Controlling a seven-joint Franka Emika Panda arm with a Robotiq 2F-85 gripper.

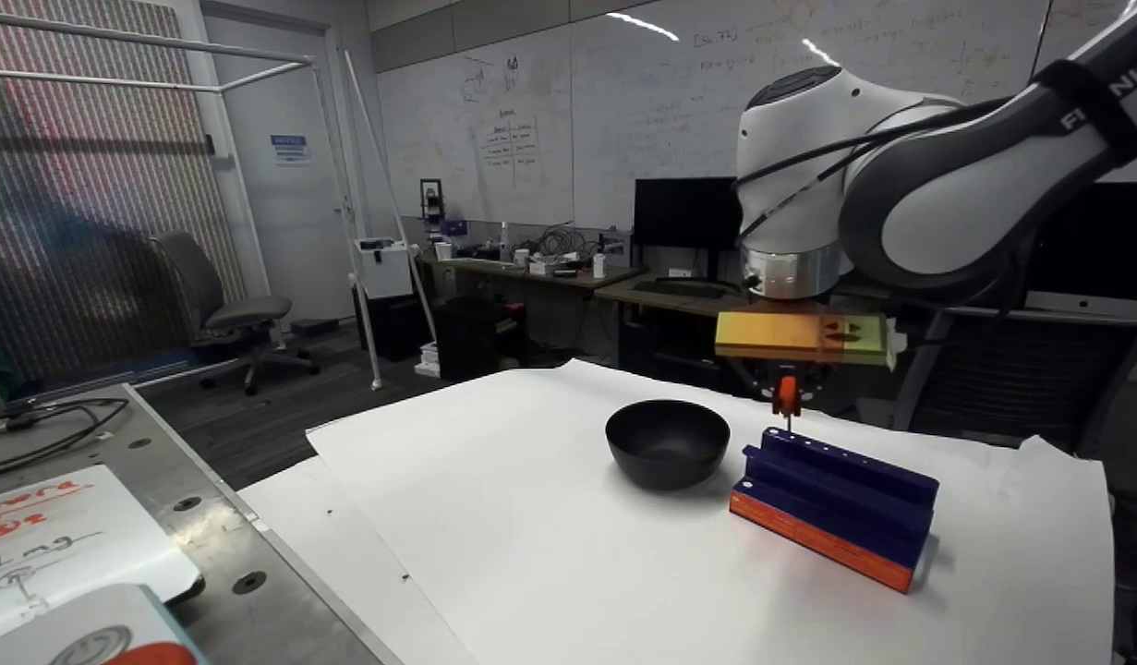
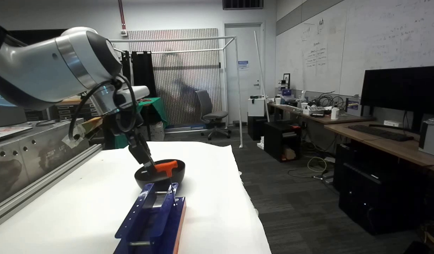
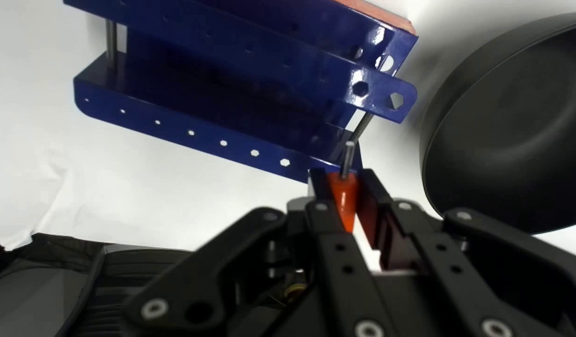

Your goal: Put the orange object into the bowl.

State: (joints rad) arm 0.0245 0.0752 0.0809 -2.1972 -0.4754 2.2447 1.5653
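The orange object is an orange-red T-shaped handle [image 2: 166,167] with a thin metal shaft. It also shows in the wrist view [image 3: 345,199] and in an exterior view [image 1: 787,394]. My gripper [image 3: 347,185] is shut on the handle with its fingertips. The shaft points down over one end of the blue block; I cannot tell whether its tip touches the block. The black bowl [image 1: 668,453] stands upright beside that end of the block, apart from the gripper. It is right of the fingers in the wrist view [image 3: 456,77] and partly hidden behind the gripper in an exterior view [image 2: 140,179].
The long blue ridged block [image 1: 836,503] with an orange-red base stands beside the bowl on the white-covered table [image 1: 513,517]. A metal bench [image 1: 226,545] borders the table. A chair [image 1: 1002,383] stands close behind the far edge. A yellow-orange piece [image 1: 799,337] sits at the wrist.
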